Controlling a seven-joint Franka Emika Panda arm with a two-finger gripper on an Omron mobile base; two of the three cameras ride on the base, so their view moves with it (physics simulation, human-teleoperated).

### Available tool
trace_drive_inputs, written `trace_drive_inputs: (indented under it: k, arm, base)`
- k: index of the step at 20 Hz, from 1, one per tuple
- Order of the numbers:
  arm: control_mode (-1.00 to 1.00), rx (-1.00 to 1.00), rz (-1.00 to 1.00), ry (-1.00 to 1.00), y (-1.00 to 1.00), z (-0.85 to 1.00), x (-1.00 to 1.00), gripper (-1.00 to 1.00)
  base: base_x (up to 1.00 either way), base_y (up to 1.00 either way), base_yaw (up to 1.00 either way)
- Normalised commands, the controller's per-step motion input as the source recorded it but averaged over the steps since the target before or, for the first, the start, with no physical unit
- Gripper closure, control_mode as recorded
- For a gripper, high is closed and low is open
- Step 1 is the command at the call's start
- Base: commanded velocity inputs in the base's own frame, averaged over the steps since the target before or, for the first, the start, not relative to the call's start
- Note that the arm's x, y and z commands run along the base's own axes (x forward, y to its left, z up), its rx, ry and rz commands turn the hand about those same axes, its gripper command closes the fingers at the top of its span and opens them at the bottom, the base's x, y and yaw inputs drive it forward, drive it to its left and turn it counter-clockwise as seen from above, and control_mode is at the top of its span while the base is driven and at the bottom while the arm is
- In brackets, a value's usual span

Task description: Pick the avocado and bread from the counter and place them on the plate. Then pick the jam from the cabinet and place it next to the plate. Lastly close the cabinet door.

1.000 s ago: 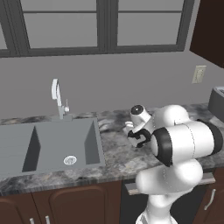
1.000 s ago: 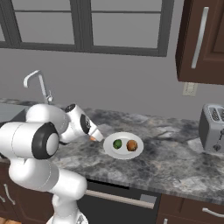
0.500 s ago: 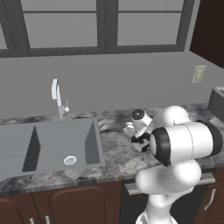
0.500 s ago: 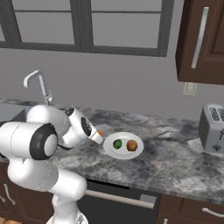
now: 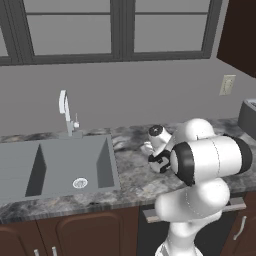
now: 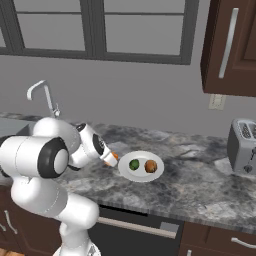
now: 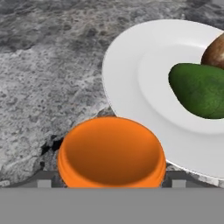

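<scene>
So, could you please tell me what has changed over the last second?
The end effector has carried the jam down and toward the plate, stopping just beside its rim. The jam has not been let go. The avocado and bread stayed on the plate.

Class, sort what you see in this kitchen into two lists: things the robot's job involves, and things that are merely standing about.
Part of the job: avocado, bread, plate, jam, counter, cabinet door.

Merely standing about: sink, faucet, toaster, wall outlet, window.
</scene>
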Motion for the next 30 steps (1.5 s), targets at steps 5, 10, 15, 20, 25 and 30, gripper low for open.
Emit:
trace_drive_inputs:
  k: [5,10,15,20,25,30]
  arm:
    - [-1.0,0.0,-0.06,0.08,0.0,0.0,0.02,-1.0]
    - [-1.0,0.0,-0.05,0.02,0.0,0.18,-0.21,-1.0]
    - [-1.0,-0.03,-0.06,0.02,0.03,0.23,-0.5,-1.0]
    - [-1.0,-0.02,-0.02,0.09,0.03,0.75,-0.38,-1.0]
    - [-1.0,-0.01,0.06,0.15,0.2,1.0,-0.01,-1.0]
    - [-1.0,0.0,0.14,0.22,0.02,0.97,-0.34,-1.0]
  base:
    - [0.0,0.0,0.0]
    - [0.0,0.0,0.0]
    - [0.0,0.0,0.0]
    - [0.0,0.0,0.0]
    - [0.0,0.0,0.0]
    - [0.0,0.0,0.0]
